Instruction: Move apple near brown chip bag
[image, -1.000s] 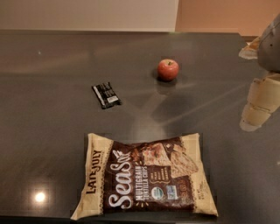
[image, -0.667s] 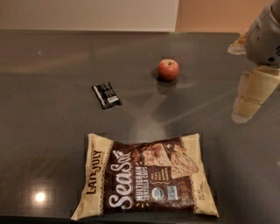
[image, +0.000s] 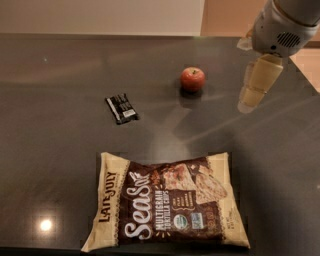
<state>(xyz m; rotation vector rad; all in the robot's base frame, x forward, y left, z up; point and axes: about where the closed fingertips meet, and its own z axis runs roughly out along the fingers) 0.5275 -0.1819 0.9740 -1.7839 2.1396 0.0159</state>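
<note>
Setting: a dark, glossy table, with a pale wall beyond its far edge.

Camera view, items as we find them:
- Apple: red, stem up, standing free on the table far of centre. Nothing touches it.
- Bag: lying flat at the near edge, lettering up, well apart from the apple.
- Wrapper: small and black, to the left of the apple. It has no part in the task.
- Gripper: at the upper right, hanging above the table to the right of the apple and apart from it. Its jaws are apart.

Change noted: against the two earlier pictures, the gripper has travelled left and farther away, from the right border to a place near the apple. Apple, bag and wrapper lie where they lay.

Meaning for the task: we judge this to be the approach to the pick. Nothing is grasped, and the carry to the bag is not begun. The next move calls for a further shift left and a descent over the apple. Being round, the apple may roll if nudged off centre.
</note>
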